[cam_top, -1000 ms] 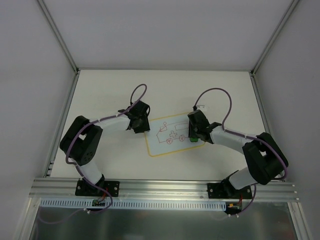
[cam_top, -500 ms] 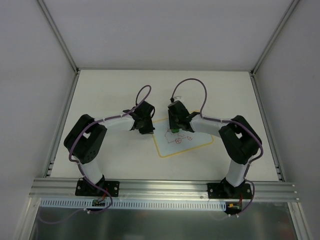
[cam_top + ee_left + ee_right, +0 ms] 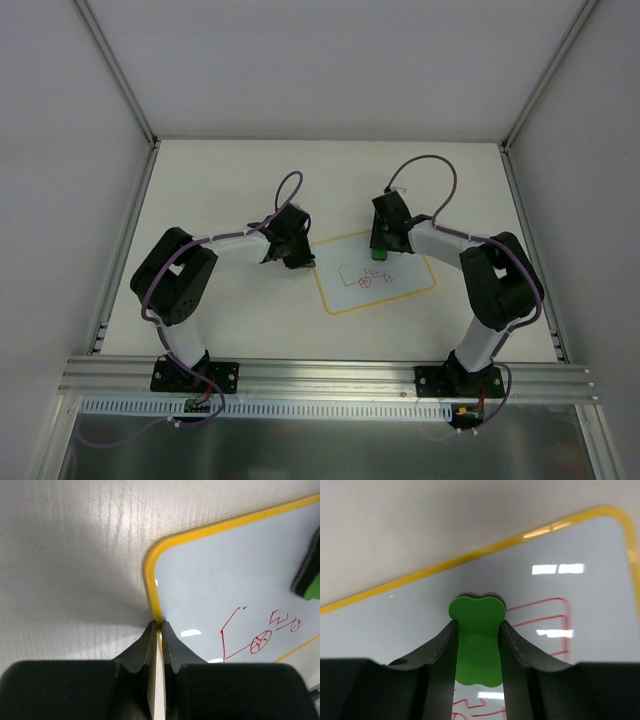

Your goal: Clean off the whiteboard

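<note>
on the table (image 3: 220,190) the whiteboard (image 3: 392,287) is pinched steady by the left gripper (image 3: 156,625) while a green eraser (image 3: 476,614) is clamped in the right gripper (image 3: 477,624).

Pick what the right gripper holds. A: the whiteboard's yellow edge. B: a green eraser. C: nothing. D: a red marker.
B: the right gripper is shut on the green eraser, over the whiteboard.
</note>
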Robot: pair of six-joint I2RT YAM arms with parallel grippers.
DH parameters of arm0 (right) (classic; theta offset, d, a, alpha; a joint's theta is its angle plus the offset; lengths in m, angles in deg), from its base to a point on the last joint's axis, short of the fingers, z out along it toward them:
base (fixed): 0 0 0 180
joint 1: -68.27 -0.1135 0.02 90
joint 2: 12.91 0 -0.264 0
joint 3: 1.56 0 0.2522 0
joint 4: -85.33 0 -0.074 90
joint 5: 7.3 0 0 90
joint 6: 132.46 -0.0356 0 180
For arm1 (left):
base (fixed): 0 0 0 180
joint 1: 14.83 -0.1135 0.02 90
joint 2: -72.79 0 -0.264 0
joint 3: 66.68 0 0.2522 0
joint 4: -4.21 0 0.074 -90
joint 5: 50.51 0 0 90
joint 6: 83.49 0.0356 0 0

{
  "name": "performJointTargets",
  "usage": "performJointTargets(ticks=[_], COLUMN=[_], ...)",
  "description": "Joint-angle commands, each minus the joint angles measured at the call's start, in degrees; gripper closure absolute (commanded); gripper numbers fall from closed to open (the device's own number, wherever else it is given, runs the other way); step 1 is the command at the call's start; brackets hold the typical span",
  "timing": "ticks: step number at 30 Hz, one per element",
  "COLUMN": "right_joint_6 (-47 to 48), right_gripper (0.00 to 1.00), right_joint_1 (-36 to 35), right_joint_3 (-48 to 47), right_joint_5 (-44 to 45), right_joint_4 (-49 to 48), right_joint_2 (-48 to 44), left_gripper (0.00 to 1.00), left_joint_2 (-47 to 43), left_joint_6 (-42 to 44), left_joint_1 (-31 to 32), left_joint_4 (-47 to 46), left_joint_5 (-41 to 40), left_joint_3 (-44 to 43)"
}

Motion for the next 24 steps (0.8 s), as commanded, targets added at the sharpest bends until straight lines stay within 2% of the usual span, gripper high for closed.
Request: performJointTargets(ticks=[1,7,10,14,16,19,24], right_joint_6=[-1.5,-3.9,-1.5,-2.0,-2.0,-3.3,-7.6], right_gripper=[1.00,1.00,1.00,1.00,1.00,1.00,1.00], right_joint_1=[2.4,1.6,-3.0,-13.2,-15.6,-16.5,-12.5], right_joint_3=[2.3,2.7,0.4,-5.0,-6.9,-7.5,-0.7], right_joint_5=[3.7,4.9,-0.4,-7.4,-7.8,-6.7,2.3], right_joint_4=[15.2,15.5,12.8,11.8,11.9,12.9,15.5], right_joint_2=[0.1,-0.8,1.5,7.8,8.7,8.6,3.4], left_gripper=[1.00,1.00,1.00,1.00,1.00,1.00,1.00], left_joint_2=[5.5,4.4,4.2,4.2,3.8,3.3,3.7], left_joint_6=[1.1,1.0,1.3,1.3,1.2,1.0,1.0], left_joint_1=[1.6,1.3,0.8,-1.3,-1.8,-3.2,-4.7], left_joint_4=[10.0,10.1,10.0,10.0,10.1,10.0,10.0], left_joint_5=[-1.0,-2.0,-2.1,-1.4,-2.0,-2.0,-2.0], left_joint_3=[4.5,5.3,5.1,4.6,4.6,4.3,2.4])
